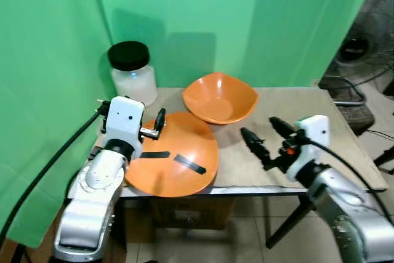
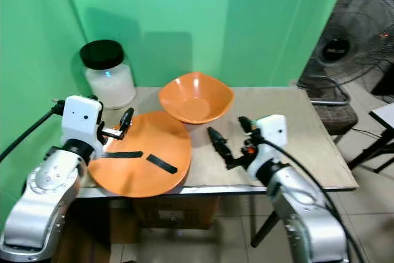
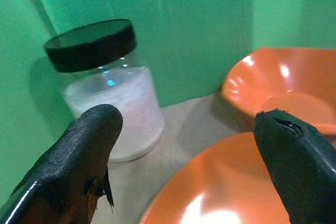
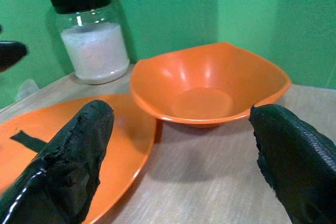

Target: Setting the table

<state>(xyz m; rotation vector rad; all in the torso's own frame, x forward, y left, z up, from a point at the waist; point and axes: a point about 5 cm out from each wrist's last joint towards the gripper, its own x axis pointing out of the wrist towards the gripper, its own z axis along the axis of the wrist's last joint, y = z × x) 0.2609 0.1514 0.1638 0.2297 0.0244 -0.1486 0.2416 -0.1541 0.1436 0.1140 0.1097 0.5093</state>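
On tabletop (image 1: pixel 320 127): right gripper (image 1: pixel 261 140), fingers wide, faces orange square plastic bowl (image 1: pixel 220 98) at 11 o'clock; short of its rim. Left gripper (image 1: pixel 159 121) spread wide above orange round plate (image 1: pixel 175 161).

No legible text, label, brand, number or sign on anything in view

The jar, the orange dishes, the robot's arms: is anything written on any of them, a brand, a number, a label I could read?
None can be read.
Jar: black lid, clear glass, no label showing.
Orange bowl and orange plate: plain; the plate bears only black strips of tape.
Left gripper and right gripper: no lettering visible.
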